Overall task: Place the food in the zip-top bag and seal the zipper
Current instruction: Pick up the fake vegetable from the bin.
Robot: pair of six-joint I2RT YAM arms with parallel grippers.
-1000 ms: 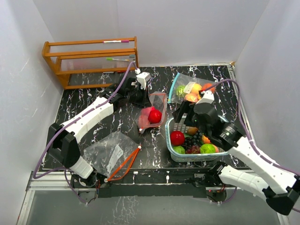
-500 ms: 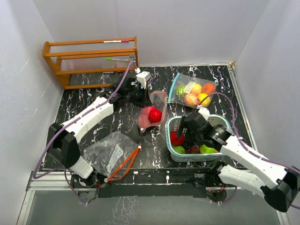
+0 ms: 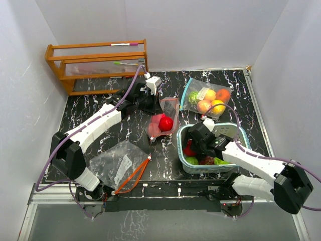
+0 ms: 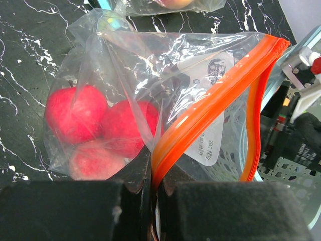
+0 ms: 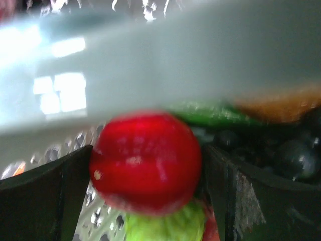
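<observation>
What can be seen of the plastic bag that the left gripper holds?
The bag is clear, crinkled plastic with an orange zip strip along its mouth and a white printed label. The mouth stands open. The left gripper is shut on the zip strip, and the bag's other end lies on the black marbled table. Three red and pink fruits sit inside, at that low end.

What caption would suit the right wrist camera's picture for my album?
Open right gripper straddles a glossy red toy fruit inside the teal slatted basket.
</observation>
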